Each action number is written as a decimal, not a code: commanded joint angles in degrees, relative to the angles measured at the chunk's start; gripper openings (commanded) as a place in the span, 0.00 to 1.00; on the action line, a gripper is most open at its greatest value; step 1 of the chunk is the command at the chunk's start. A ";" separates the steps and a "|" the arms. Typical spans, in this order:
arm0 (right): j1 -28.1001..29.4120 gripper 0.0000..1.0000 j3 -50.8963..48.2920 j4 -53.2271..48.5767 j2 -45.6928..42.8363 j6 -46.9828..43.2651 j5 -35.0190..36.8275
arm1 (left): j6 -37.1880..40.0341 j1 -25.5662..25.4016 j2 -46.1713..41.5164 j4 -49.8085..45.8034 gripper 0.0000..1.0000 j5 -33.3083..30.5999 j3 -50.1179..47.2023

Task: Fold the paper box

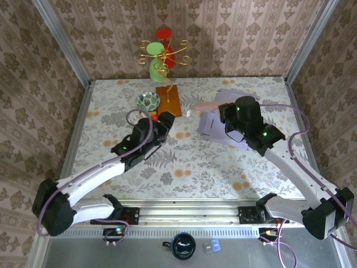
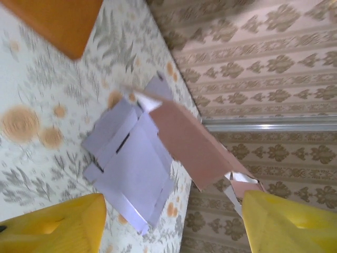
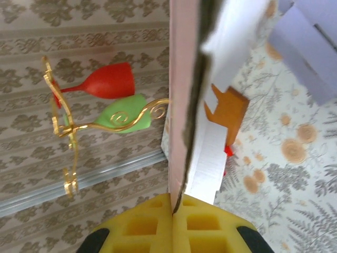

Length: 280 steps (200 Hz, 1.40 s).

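Pinching a separate raised piece (image 3: 181, 79) of card with the right gripper (image 3: 172, 211), jaws pressed together on the card's edge, pink underside turned out toward the middle of the table (image 1: 184, 167). Lying flat on the far right part of the tabletop, lavender panels spread open, slots and creases showing, no walls stood up. Hanging just beside the wooden block (image 1: 170, 99) with the left gripper (image 1: 164, 120), yellow fingers (image 2: 52, 229) wide apart, gripping nothing, facing the box from well apart. Judged barely begun: one separate card piece lifted, no flap raised yet; lavender panels to raise, fold in and tuck.
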 commanded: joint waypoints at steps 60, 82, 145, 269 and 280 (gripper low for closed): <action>-0.03 0.00 17.25 -21.80 3.03 3.31 -4.58 | 63.56 4.01 -8.90 -7.80 0.67 14.12 -0.51; -0.02 0.00 19.81 -23.91 3.04 3.65 -5.21 | 73.93 -0.30 -8.60 -4.11 0.74 11.69 -0.85; 0.02 0.00 20.46 -22.63 3.02 3.24 -7.03 | 78.49 -3.04 1.36 4.38 0.87 8.11 3.26; -0.73 0.00 19.86 -13.77 6.88 3.20 -13.86 | 81.59 -2.13 11.17 7.59 0.03 3.90 10.80; -0.73 0.00 20.84 -12.19 8.50 2.46 -15.07 | 82.18 -2.36 9.52 5.77 0.00 0.71 10.91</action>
